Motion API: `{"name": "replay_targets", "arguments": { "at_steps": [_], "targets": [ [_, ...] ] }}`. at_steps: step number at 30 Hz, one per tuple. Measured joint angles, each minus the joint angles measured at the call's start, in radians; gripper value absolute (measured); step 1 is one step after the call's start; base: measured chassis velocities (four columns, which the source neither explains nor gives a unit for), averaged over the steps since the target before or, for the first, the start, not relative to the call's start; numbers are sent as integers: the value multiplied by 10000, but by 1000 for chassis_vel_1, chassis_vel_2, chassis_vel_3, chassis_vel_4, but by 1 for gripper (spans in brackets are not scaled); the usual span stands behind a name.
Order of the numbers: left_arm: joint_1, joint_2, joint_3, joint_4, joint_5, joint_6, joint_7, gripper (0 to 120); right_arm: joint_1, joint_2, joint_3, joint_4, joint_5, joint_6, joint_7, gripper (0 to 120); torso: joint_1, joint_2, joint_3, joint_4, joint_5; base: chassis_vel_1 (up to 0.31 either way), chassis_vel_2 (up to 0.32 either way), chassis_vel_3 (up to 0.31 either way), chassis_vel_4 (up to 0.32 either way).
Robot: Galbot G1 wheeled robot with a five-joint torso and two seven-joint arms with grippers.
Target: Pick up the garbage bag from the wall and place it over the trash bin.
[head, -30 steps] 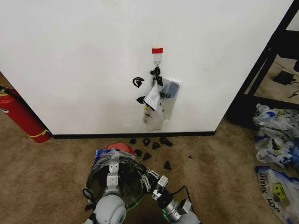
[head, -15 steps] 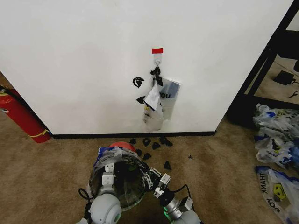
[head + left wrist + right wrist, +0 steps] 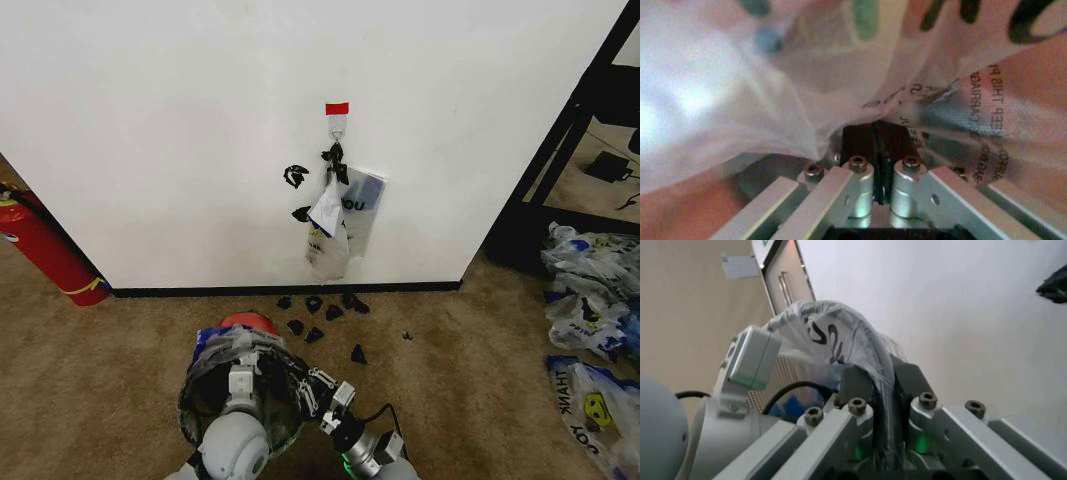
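Left claw [image 3: 879, 150] clenched on the garbage bag [image 3: 773, 95]; right claw [image 3: 881, 390] also pinches a fold of it against the trash bin [image 3: 240, 385] rim. Since half a second ago we see the right claw and the bin shifted slightly toward the robot's left and lower in the head view; the red base shows smaller. Left wrist view gives us the bag's dark print pressed close ahead of the claw; right wrist view adds mesh and the white wall [image 3: 960, 300] beyond. Past the claws: black scraps [image 3: 325, 310] on carpet, then hanging bags [image 3: 335, 225] under red tape [image 3: 337, 108]. Bare carpet [image 3: 100, 370] lies open on either side.
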Motion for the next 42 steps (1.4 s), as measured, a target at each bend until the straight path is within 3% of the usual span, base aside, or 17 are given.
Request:
{"name": "replay_targets", "arguments": {
  "at_steps": [6, 10, 19, 22, 24, 26, 28, 32, 42],
  "targets": [
    [332, 40, 221, -276, 151, -48, 48, 0, -16, 75, -23, 14, 74, -6, 207, 1, 0, 0, 0, 2, 1, 0, 0, 0, 0],
    [941, 76, 1028, -1288, 538, -143, 345, 0, 46, 251, -154, -4, 202, -79, 1354, 1, 0, 0, 0, 2, 0, 0, 0, 0, 0],
    [1678, 596, 964, -2580, 560, -209, 568, 0, 93, 251, 134, -57, 344, -206, 2132, 1, -1, 0, -1, -1, 0, 0, 0, 0, 0],
    [2677, 827, 552, -3889, 874, -441, 897, 0, 510, 120, 608, -521, 1425, -264, 1243, 1, -1, 0, 0, 1, 1, 0, 0, 0, 0],
    [3090, 912, 238, -4323, 1218, -664, 1086, 1, 749, -37, 781, -696, 2822, -617, 181, 1, -1, 0, -1, 3, 2, 0, 0, 0, 0],
    [3090, 912, 238, -4323, 1218, -664, 1086, 1, 749, -37, 781, -696, 2822, -617, 181, 1, -1, 0, -1, 3, 2, 0, 0, 0, 0],
    [3502, 1042, -139, -4773, 2066, -1099, 1273, 13, 1213, -238, 1059, -1362, 4530, -1096, -1572, 1, 0, 0, 0, 1, 1, 0, 0, 0, 0],
    [3774, 1240, -502, -5382, 2822, -1412, 1352, 31, 1764, -445, 1368, -2195, 5661, -1552, -2842, 1, 0, 0, 0, -1, 2, 0, 0, 0, 0],
    [3687, 1407, -681, -4566, 3204, -1737, 1243, 64, 1986, -594, 1730, -2353, 6398, -1955, -3425, 1, 0, 0, 0, 1, 1, 0, 0, 0, 0]
  ]
}}
